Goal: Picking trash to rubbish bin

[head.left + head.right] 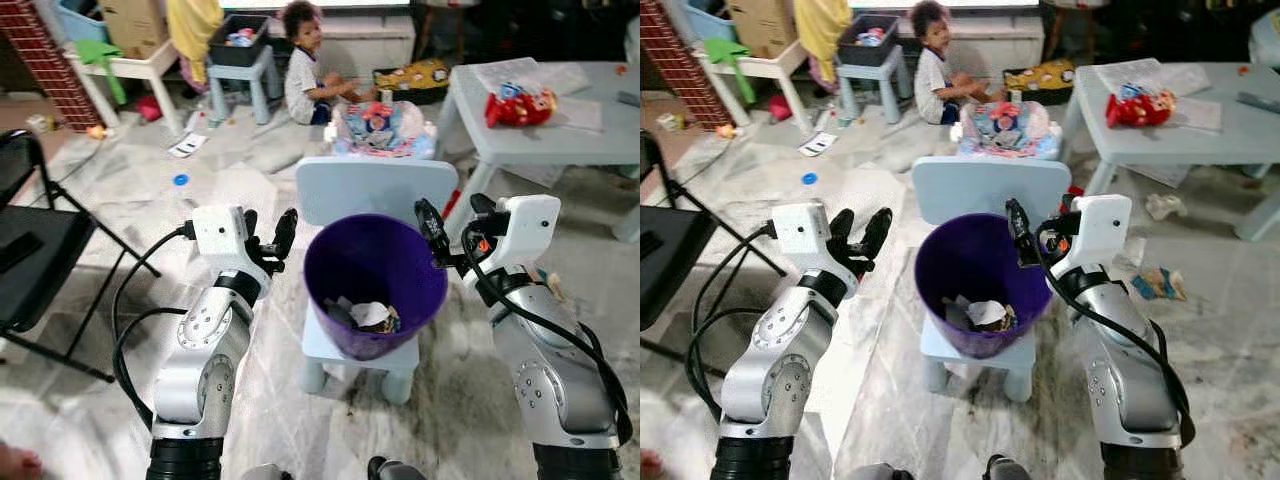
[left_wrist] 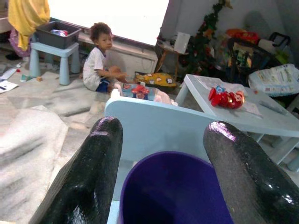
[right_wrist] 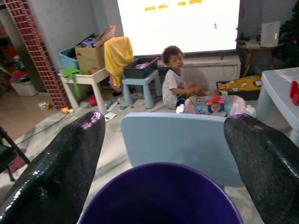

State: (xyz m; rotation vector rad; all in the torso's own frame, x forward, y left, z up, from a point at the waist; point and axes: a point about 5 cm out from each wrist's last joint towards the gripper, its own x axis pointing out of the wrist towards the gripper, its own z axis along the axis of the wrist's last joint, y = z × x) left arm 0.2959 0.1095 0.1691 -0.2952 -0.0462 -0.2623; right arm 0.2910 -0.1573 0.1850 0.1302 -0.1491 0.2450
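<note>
A purple bin sits on the seat of a small pale blue chair, between the two pincers. The left gripper hangs just beside the bin's rim on the robot's left, its fingers spread and holding nothing. The right gripper is at the rim on the other side, fingers also spread and empty. Inside the bin, below both pincers, lies crumpled trash. Beyond the chair, a person sits on the floor. Off past the right gripper stands a pale blue table with a red toy on it.
</note>
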